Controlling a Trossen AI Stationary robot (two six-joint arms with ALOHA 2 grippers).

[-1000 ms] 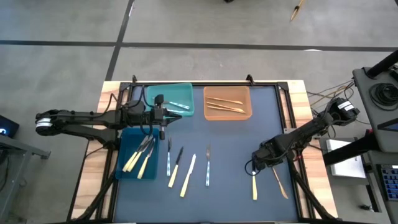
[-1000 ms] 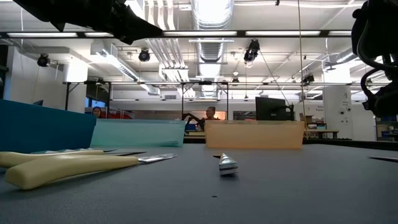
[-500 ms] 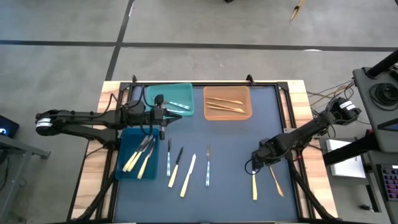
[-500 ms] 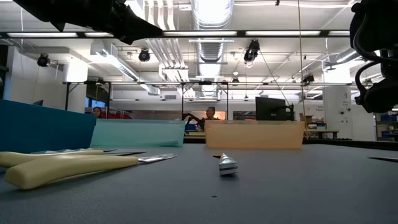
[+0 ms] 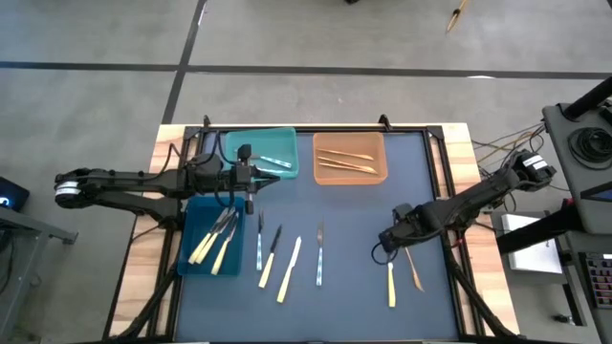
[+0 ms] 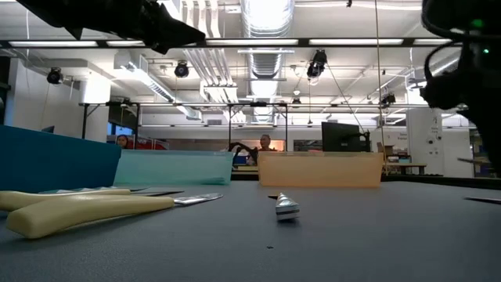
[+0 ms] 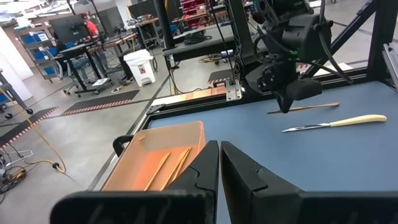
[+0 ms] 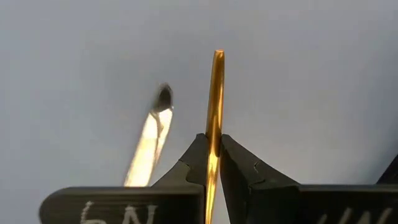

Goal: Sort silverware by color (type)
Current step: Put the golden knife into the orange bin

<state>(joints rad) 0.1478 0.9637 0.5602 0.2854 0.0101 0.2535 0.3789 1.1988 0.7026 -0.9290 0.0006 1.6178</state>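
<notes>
My right gripper (image 5: 391, 240) is over the table's right half, shut on an orange-tan utensil (image 5: 413, 271). A pale yellow knife (image 5: 390, 284) lies flat on the mat beside it. More silverware lies in a row at mid-table: two silvery pieces (image 5: 259, 239) (image 5: 319, 253) and two pale yellow ones (image 5: 271, 256) (image 5: 290, 269). My left gripper (image 5: 251, 183) hovers shut and empty between the teal bin (image 5: 239, 143) and the blue bin (image 5: 194, 215). The blue bin holds pale yellow pieces (image 5: 212, 243). In the left wrist view my left gripper (image 7: 219, 163) faces the orange bin (image 7: 158, 158). My right gripper pinches the orange-tan utensil (image 8: 214, 99) between its two fingers, edge-on, near one end (image 8: 212, 149). The fingers point down across it and the rest sticks out toward the table's near edge. It looks about level and lifted off the mat (image 7: 305, 108).
The orange bin (image 5: 350, 174) at the far middle holds orange-tan pieces (image 5: 346, 161), and the teal bin holds silvery ones (image 5: 275, 161). The dark mat (image 5: 363, 215) is bare between the row of silverware and my right gripper. A person (image 6: 264, 146) sits in the room beyond.
My right gripper has moved a little toward the table's left and far edge and has risen in the low view. It has carried the orange-tan utensil along, so the utensil's free end now sits closer to the pale yellow knife. My left arm has kept still.
</notes>
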